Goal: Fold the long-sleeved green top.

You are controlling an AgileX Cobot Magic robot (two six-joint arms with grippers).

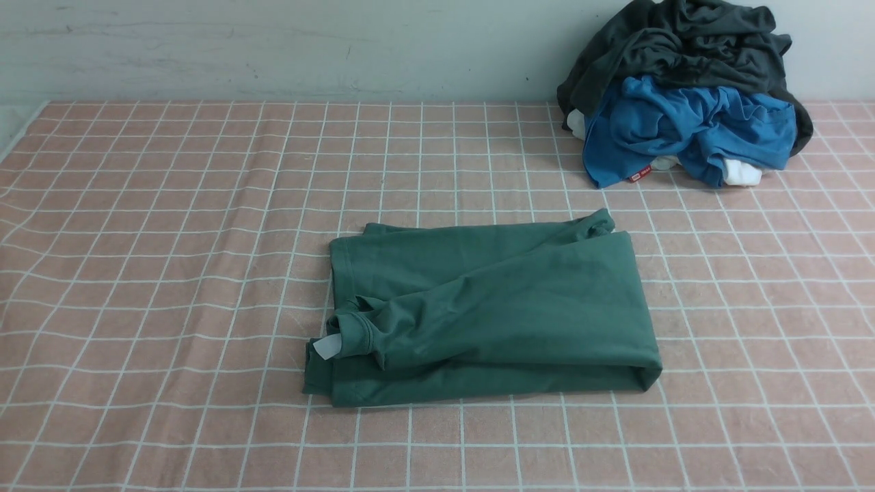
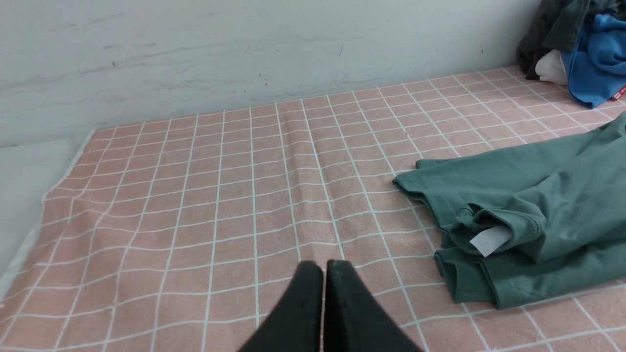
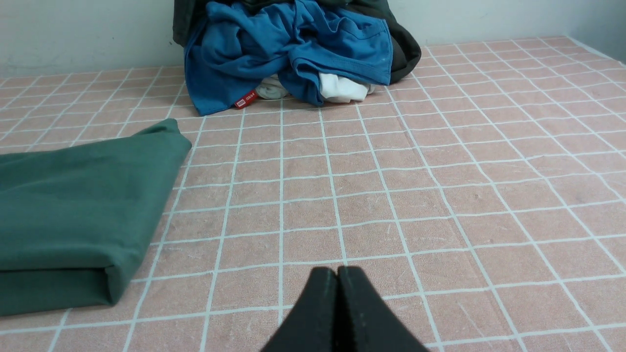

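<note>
The green long-sleeved top [image 1: 492, 307] lies folded into a rough rectangle in the middle of the pink checked cloth, with a ribbed cuff and a small white tag [image 1: 327, 347] at its left end. It also shows in the left wrist view [image 2: 533, 210] and the right wrist view [image 3: 78, 215]. Neither gripper shows in the front view. My left gripper [image 2: 324, 266] is shut and empty, above bare cloth to the left of the top. My right gripper [image 3: 337, 272] is shut and empty, above bare cloth to the right of the top.
A pile of clothes sits at the back right against the wall: a dark charcoal-grey garment [image 1: 683, 48] over a bright blue garment [image 1: 690, 130], with white cloth [image 1: 742, 174] underneath. The pink checked cloth [image 1: 171, 239] ends at the left edge [image 2: 29, 230].
</note>
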